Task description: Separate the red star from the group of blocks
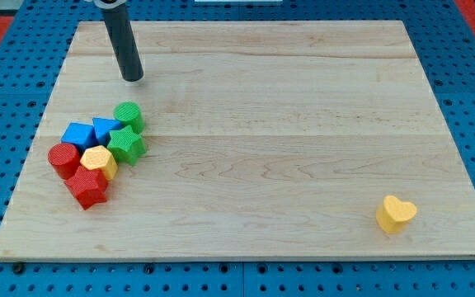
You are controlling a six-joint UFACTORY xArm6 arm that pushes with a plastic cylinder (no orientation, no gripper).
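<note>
The red star [88,188] lies at the bottom of a tight group of blocks at the view's left. It touches the yellow hexagon [99,161] above it and the red cylinder [63,158] at its upper left. The group also holds a blue cube [79,135], a blue triangle-shaped block [105,129], a green cylinder [129,116] and a green star [126,145]. My tip [133,78] rests on the board above the group, a short way above the green cylinder and apart from all blocks.
A yellow heart [396,214] lies alone near the view's bottom right. The wooden board [262,99] sits on a blue perforated table. The group lies close to the board's left edge.
</note>
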